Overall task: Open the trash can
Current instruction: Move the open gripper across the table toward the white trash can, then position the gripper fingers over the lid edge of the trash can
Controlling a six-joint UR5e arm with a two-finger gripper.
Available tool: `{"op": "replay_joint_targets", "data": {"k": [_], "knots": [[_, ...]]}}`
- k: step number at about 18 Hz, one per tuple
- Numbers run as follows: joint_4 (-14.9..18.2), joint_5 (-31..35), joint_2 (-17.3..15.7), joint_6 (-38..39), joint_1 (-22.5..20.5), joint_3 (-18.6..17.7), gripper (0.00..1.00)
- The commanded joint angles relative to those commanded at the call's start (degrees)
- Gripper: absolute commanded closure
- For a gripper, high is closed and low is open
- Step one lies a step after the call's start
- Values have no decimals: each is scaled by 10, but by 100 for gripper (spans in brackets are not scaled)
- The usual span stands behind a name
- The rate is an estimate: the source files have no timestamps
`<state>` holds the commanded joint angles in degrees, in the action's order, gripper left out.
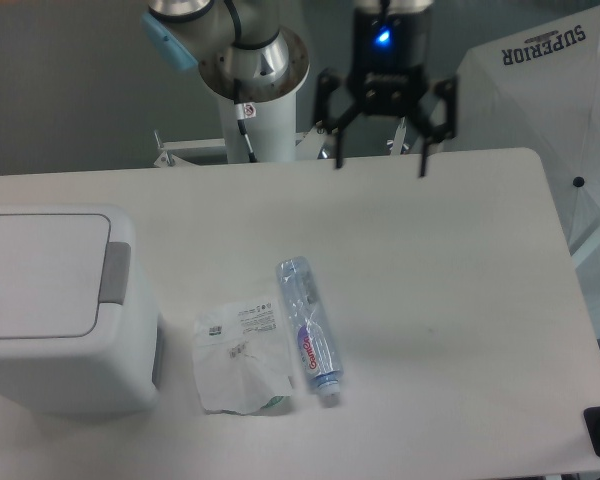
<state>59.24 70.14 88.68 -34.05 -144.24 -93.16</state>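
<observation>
The trash can (50, 310) is a large white boxy bin at the table's left edge. Its flat white lid (35, 270) lies shut, with a grey push tab (116, 273) on its right side. My gripper (381, 165) hangs open and empty above the table's far edge, well to the right of the bin and far from it. Its two black fingers point down, spread wide apart.
A clear plastic bottle (308, 325) lies on its side near the table's middle. A crumpled white wrapper (240, 358) lies just left of it, next to the bin. A white cloth with black lettering (550, 80) stands at the back right.
</observation>
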Motion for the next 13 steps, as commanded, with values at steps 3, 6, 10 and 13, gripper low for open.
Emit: {"op": "replay_joint_targets", "data": {"k": [3,6,10,13], "knots": [[-31,-1,14,101,34,1,0],[-64,-2,36,189,72,4,0],[-90,-1,58,282,116,4,0],[-91,-1,70,308,130,5,0]]}}
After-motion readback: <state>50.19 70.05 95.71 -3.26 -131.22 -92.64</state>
